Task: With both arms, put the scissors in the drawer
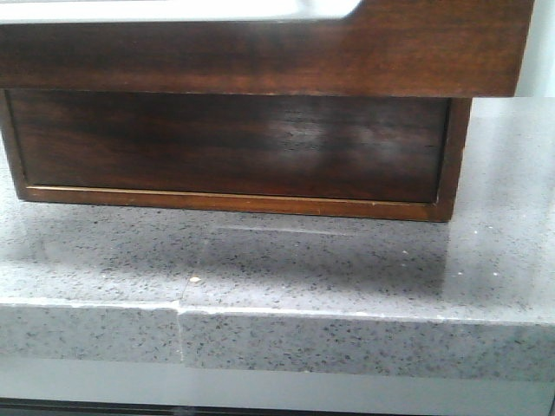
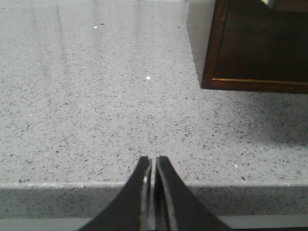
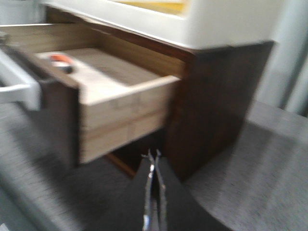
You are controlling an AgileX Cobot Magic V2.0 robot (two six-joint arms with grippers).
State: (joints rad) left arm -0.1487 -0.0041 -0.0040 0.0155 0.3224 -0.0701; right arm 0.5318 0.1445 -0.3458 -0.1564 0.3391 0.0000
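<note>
- Left gripper (image 2: pixel 153 166): fingers pressed together, nothing between them, poised above the front edge of the counter (image 2: pixel 96 120).
- Right gripper (image 3: pixel 154 161): fingers shut against each other, holding nothing, hanging just in front of the cabinet's lower corner. View is blurred.
- Counter: grey speckled stone; a seam (image 1: pixel 179 334) runs down its front edge in the front view.
- Cabinet (image 1: pixel 234 147): dark brown wood, standing on the counter, thin brass-coloured line along its base. In the left wrist view only its lower corner (image 2: pixel 255 48) shows, off to one side of the gripper.
- Drawer (image 3: pixel 115 103): pulled out, pale wood sides and floor, dark front. In the front view its dark front (image 1: pixel 260 52) overhangs the lower panel, pale strip along its top edge.
- Scissors (image 3: pixel 61 63): lying on the drawer floor, near the front end of the drawer; orange and dark blur only, shape not readable.
- Pale top (image 3: pixel 192 21) sits on the cabinet above the drawer.
</note>
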